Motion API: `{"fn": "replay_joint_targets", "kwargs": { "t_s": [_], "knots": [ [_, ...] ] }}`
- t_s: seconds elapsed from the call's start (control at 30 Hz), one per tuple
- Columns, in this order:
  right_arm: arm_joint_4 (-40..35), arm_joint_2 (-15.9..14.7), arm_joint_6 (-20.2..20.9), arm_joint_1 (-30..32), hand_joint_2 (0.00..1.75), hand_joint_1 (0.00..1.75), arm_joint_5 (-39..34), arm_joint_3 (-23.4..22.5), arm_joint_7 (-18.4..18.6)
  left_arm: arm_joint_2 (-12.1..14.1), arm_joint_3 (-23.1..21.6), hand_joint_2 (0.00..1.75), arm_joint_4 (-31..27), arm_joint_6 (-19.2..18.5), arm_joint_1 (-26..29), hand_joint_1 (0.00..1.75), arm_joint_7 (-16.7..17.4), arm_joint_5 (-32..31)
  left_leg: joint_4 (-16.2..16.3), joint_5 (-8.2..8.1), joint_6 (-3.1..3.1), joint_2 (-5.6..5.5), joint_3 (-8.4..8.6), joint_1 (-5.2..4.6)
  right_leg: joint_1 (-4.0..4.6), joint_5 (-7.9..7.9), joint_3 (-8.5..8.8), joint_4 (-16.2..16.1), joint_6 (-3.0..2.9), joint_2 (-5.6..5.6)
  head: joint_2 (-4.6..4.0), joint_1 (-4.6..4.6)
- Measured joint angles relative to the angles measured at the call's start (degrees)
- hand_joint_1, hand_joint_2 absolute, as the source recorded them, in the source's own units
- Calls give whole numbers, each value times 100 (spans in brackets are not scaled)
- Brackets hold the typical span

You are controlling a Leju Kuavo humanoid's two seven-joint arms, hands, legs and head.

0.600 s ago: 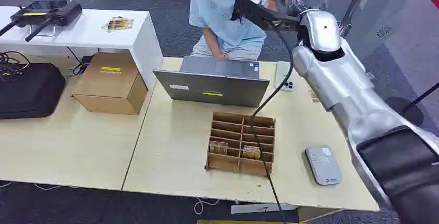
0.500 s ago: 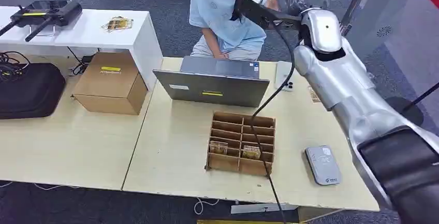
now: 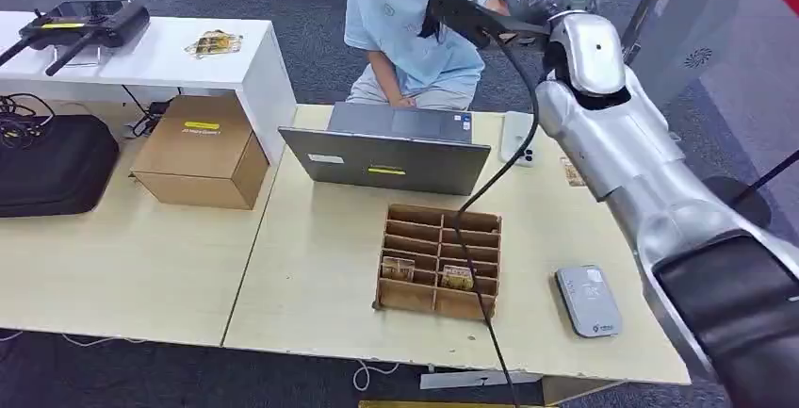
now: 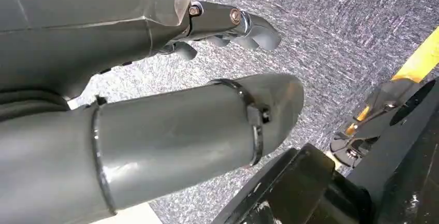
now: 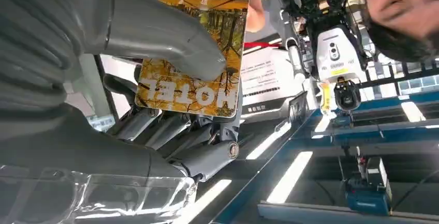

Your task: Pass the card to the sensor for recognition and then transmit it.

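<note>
The right hand (image 5: 171,105) is raised high and reaches out over the far edge of the desk toward the seated person. In the right wrist view its thick grey thumb lies across the face of an orange, autumn-printed plastic hotel card (image 5: 194,45), with the darker fingers (image 5: 155,125) behind it, so the card is pinched flat between them. The card's long axis runs outward from the hand, and its free end already meets a person's fingertips (image 5: 253,14); they look to be closing on that end, though how firm their hold is cannot be told. The handover therefore turns on this line: the card points away from the robot's palm straight into the person's hand, so letting go should need only the thumb to lift.

The left hand (image 4: 228,27) hangs low over grey carpet, fingers loosely apart and holding nothing, well away from the card.

On the pale wooden desk (image 3: 311,267) the flat grey card sensor (image 3: 587,301) lies near the front right corner, well apart from the raised card, beside a brown cardboard divider tray (image 3: 439,261).
</note>
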Motion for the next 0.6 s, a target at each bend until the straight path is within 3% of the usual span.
{"fn": "replay_joint_targets", "kwargs": {
  "t_s": [0.27, 0.43, 0.6],
  "knots": [
    [-192, -15, -33, 80, 175, 175, -165, -20, -52, 2, 0, 0, 0, 11, 32, 0, -7, 9, 0, 0, 0, 1, 0, 0, 0, 0, 0, 0, 0, 0, 0, 0],
    [-319, -107, -2, 447, 175, 175, -818, -284, -171, 2, 0, 0, 0, 40, 200, 0, 37, 74, 0, -1, 0, 1, 1, 0, 0, 0, -1, -3, 0, 1, 0, 0],
    [-304, -505, 1328, 785, 175, 175, -2138, -877, -389, 31, 7, 0, 2, 101, 387, 0, 9, 186, 9, -1, 1, -32, -10, 1, 0, -1, 4, -6, 2, -30, 0, 2]
  ]
}}
